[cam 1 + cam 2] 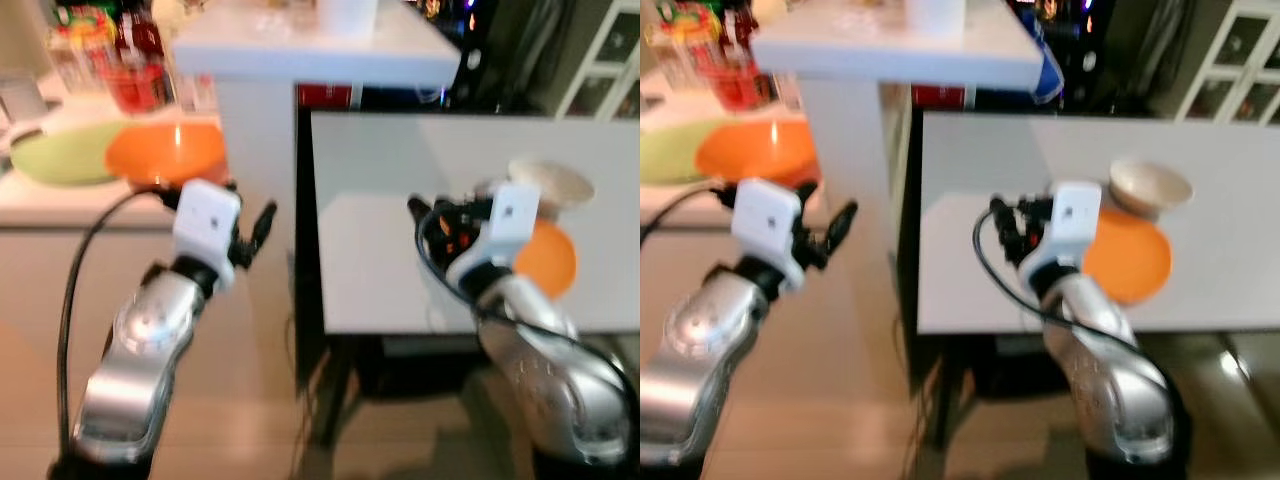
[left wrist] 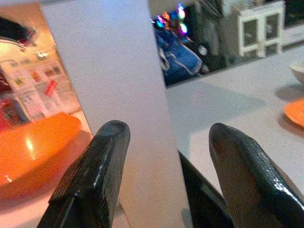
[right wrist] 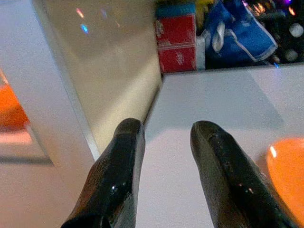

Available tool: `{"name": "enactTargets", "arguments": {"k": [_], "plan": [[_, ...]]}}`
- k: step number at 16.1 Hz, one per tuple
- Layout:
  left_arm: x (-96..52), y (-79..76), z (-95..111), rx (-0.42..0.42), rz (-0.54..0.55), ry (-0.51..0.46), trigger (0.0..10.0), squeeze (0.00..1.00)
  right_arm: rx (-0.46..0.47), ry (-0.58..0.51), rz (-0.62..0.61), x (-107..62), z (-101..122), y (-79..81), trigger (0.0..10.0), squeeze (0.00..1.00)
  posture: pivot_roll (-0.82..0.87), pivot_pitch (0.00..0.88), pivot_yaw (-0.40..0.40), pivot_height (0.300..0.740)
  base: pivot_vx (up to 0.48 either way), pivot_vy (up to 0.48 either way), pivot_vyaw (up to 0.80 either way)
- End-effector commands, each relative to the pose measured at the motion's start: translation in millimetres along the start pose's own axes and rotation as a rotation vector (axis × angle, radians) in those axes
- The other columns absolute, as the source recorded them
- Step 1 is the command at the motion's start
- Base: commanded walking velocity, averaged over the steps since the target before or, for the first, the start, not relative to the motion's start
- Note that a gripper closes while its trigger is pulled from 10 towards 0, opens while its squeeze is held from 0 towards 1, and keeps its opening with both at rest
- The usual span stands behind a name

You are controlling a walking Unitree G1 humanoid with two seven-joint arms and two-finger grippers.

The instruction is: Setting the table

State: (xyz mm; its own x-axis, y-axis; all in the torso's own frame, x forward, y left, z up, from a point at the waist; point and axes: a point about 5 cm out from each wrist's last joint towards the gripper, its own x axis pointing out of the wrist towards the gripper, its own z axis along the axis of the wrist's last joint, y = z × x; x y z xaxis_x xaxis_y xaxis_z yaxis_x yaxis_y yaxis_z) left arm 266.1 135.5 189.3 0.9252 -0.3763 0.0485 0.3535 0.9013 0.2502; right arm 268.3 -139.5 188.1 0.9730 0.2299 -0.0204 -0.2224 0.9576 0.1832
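While I look from left to right, I see a round orange bowl point(image 1: 165, 152) on the pale counter point(image 1: 60, 205). My left gripper point(image 2: 164, 178) hangs near it, fingers wide and holding nothing. My right gripper point(image 3: 164, 161) hovers over the white table point(image 1: 980, 280), fingers a little apart, holding nothing. A flat orange plate point(image 1: 1130, 262) lies there, touching a small cream bowl point(image 1: 1152, 186).

red box point(image 3: 176, 42) | blue bag point(image 3: 237, 35) | white cabinet point(image 2: 259, 28) | bottles point(image 1: 120, 50)
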Motion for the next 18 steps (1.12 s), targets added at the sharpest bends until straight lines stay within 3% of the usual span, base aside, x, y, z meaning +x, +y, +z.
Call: {"name": "enactTargets", "arguments": {"k": [1,4,8,18], "plan": [[-0.6,2.5,2.8,0.012,0.007,-0.012,10.0,0.0,0.008,0.009,0.03,1.8,0.0,4.6,10.0,0.0,0.0,0.0,-0.032,0.74,0.0,0.45,0.0],[-3.3,6.1,2.8,0.026,0.044,-0.014,10.0,0.0,0.041,0.025,0.048,5.7,-4.2,10.9,10.0,0.0,0.04,0.0,-0.066,0.74,0.0,0.447,0.0],[-6.8,8.0,-0.3,0.02,0.059,-0.006,10.0,0.0,0.031,0.011,0.062,6.6,-0.7,15.7,10.0,0.0,0.01,0.0,-0.03,0.74,0.0,0.447,0.0],[3.5,8.7,5.3,0.016,0.119,-0.051,10.0,0.0,-0.005,0.012,0.04,13.9,-3.0,13.3,10.0,0.0,0.01,0.0,-0.041,0.74,0.0,0.446,0.0]]}}
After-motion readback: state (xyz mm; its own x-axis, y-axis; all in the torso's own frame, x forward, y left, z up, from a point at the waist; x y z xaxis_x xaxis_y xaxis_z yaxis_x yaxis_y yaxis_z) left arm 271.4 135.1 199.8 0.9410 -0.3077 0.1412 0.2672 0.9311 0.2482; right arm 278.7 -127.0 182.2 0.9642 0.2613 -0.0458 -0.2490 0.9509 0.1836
